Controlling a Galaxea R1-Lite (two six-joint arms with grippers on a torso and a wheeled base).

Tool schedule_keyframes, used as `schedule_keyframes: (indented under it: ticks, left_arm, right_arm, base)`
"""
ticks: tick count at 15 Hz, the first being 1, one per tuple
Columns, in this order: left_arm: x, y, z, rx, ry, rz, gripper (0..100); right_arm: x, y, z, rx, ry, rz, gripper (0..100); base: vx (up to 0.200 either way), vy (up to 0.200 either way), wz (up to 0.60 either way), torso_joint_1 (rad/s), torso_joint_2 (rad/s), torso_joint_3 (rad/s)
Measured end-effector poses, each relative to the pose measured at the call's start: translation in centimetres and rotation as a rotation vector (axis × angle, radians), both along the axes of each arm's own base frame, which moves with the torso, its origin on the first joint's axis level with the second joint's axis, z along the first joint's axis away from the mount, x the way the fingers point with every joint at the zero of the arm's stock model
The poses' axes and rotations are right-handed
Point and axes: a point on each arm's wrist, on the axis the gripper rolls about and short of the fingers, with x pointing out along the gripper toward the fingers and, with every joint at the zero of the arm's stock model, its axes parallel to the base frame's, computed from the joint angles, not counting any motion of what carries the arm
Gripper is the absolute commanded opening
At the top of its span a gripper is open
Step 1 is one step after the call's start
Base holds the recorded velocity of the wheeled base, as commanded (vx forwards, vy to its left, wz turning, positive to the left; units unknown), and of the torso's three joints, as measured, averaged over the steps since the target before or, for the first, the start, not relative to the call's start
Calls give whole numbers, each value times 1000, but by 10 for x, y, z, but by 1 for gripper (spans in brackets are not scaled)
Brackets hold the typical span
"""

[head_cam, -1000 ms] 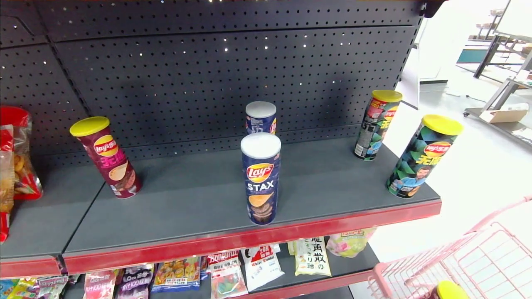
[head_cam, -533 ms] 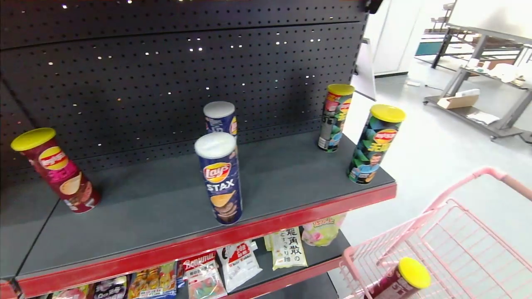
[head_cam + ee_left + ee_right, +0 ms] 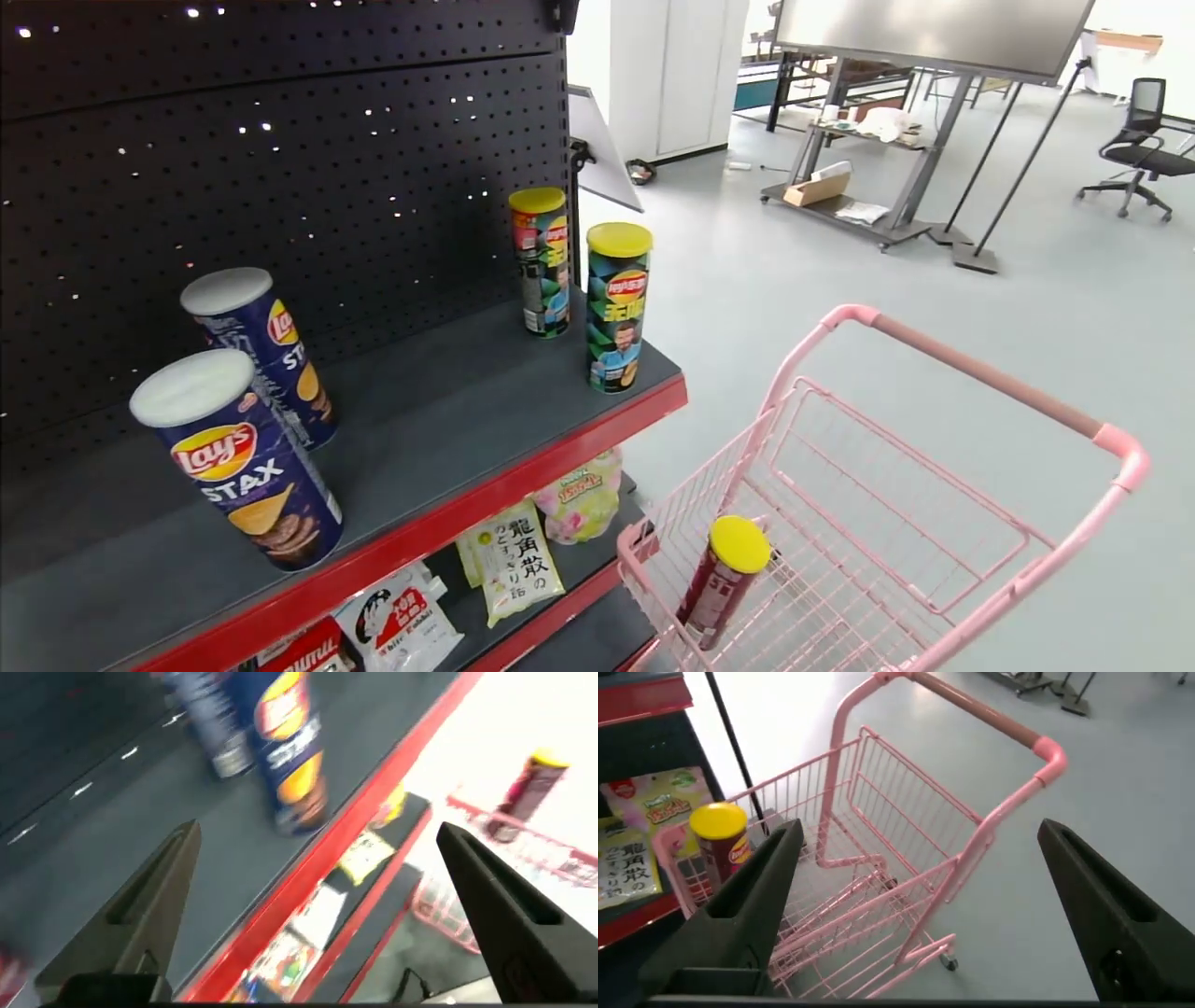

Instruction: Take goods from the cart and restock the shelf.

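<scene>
A pink cart [image 3: 980, 371] stands to the right of the dark shelf [image 3: 448, 411]. A maroon chip can with a yellow lid [image 3: 724, 583] leans in the cart's near corner. On the shelf stand two blue cans [image 3: 238, 457] [image 3: 261, 355] and, at its right end, two green cans [image 3: 616, 303] [image 3: 541, 261]. My left gripper [image 3: 318, 924] is open and empty, hovering above the shelf's red front edge near a blue can [image 3: 290, 747]. My right gripper [image 3: 920, 915] is open and empty above the cart [image 3: 990, 719], with the maroon can [image 3: 724, 840] beside one finger.
Snack bags [image 3: 513, 560] hang on the lower shelf beneath the red edge. A black pegboard [image 3: 280, 168] backs the shelf. Beyond the cart lies open grey floor, with a rolling stand [image 3: 868, 187] and an office chair [image 3: 1139, 149] far back.
The head camera has swung to the right, so the shelf slides left in the picture and the cart with its maroon can comes into view. The cans on the shelf stay put.
</scene>
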Motion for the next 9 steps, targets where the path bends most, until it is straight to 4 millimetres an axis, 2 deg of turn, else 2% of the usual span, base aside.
schedule_keyframes:
  ticks: [5, 7, 9]
  left_arm:
    - [-17, 10, -14, -15, 37, 15, 100]
    - [-28, 16, -22, -71, 58, 56, 100]
    - [-37, 16, -25, -156, 78, 170, 100]
  right_arm:
    - [0, 1, 5, 13, -12, 46, 100]
    - [5, 1, 26, 56, -37, 55, 100]
    - [26, 1, 53, 115, -14, 70, 100]
  base:
    - [0, 0, 0, 0, 0, 0]
    - [0, 0, 0, 0, 0, 0]
    - [0, 0, 0, 0, 0, 0]
